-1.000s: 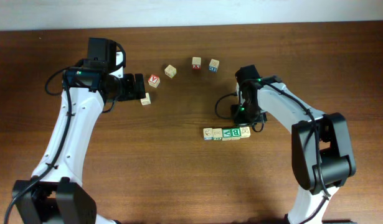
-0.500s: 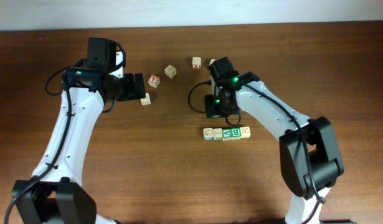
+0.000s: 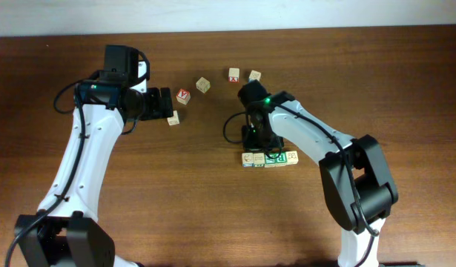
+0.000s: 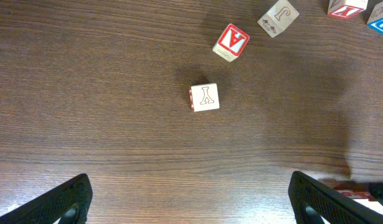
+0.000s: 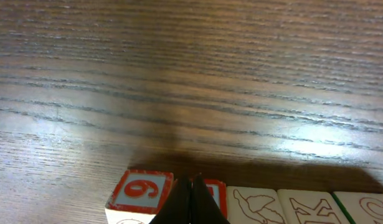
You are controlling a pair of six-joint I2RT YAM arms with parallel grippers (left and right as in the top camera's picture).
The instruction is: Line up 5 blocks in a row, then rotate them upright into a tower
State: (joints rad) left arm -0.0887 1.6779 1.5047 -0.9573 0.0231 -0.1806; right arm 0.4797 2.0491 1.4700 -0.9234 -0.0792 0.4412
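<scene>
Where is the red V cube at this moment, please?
In the overhead view the red V cube lies left of centre, beyond the open left gripper, between the tilted pale cube on its right and the pale Y cube below it.

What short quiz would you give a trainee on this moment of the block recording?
1. True or false: the left end effector is shut on the small pale-wood cube with an outlined letter.
2. Pick one. The tips of the right end effector are at:
A. the row of small pale-wood alphabet cubes
B. a lone red-faced cube
C. bare table, far from any cube
3. In one word, is the right end effector open or shut?

Key
1. False. It is open and holds nothing, and the cube lies apart from its fingers.
2. A
3. Shut
</scene>
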